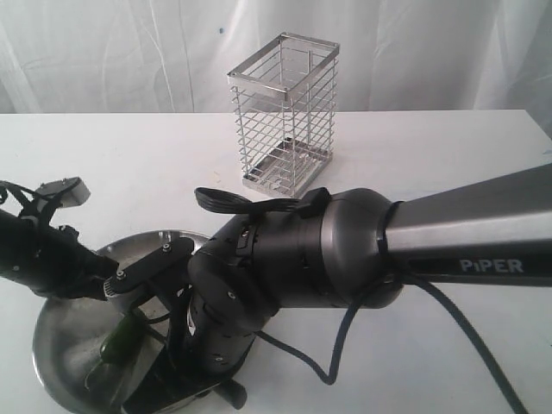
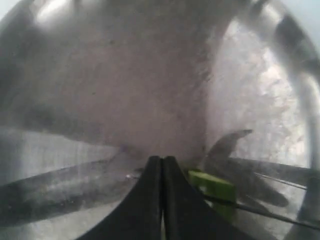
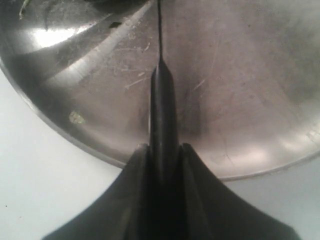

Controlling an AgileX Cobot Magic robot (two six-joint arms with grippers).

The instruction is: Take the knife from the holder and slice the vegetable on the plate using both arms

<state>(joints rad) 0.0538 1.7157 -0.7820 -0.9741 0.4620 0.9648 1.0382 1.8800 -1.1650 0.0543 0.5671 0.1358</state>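
Right end effector (image 3: 164,150) clamps knife (image 3: 162,100); left end effector (image 2: 162,167), closed, beside vegetable (image 2: 212,186) in plate (image 2: 260,100).

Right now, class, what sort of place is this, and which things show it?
Probably a robot test bench staged as a kitchen: a white table with a curtain behind, two black robot arms, and a wire holder and steel plate.
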